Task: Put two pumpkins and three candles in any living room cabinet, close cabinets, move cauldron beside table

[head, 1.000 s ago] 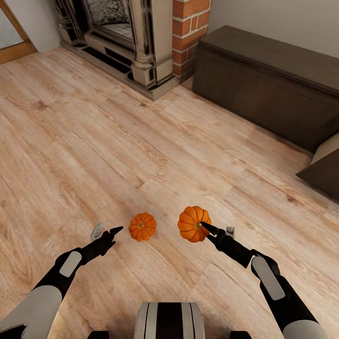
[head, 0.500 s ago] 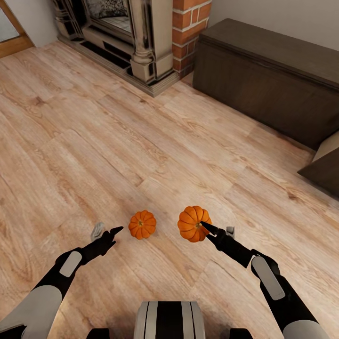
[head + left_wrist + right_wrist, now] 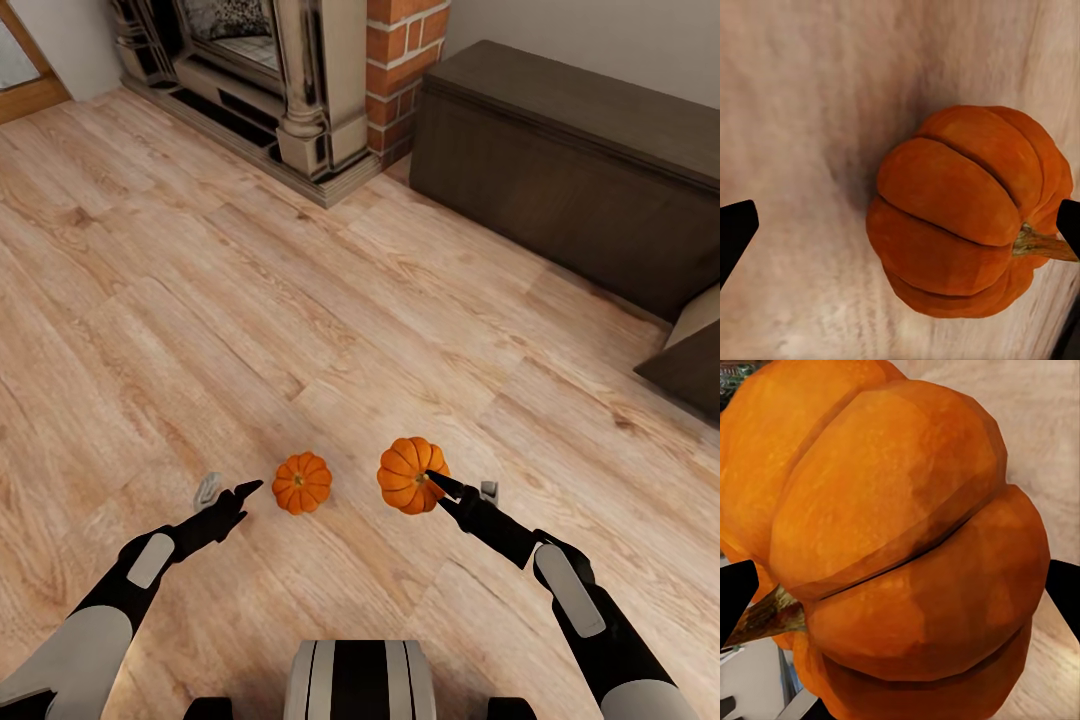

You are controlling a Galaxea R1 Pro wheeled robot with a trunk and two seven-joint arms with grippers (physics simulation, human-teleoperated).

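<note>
Cabinet point(image 3: 560, 160) cut off at right edge, open drawer point(image 3: 690, 360) mostly out of frame, fireplace point(image 3: 270, 80) top cropped

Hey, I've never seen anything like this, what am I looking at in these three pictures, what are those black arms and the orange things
This is a simulated wheeled robot with two arms, each ending in a two-fingered claw. The big picture comes from a camera on its head, looking down over both arms at a light wood floor. The other two come from cameras near each claw, looking along its fingers.

The orange things are two small ribbed pumpkins. The right claw holds the larger-looking pumpkin, which looms large in the right wrist picture. The smaller-looking pumpkin sits on the floor, and the left claw is open beside it; in the left wrist picture it lies between the two dark fingertips.

Farther off stand a red-brick fireplace column and a long dark-brown wood cabinet.
</note>
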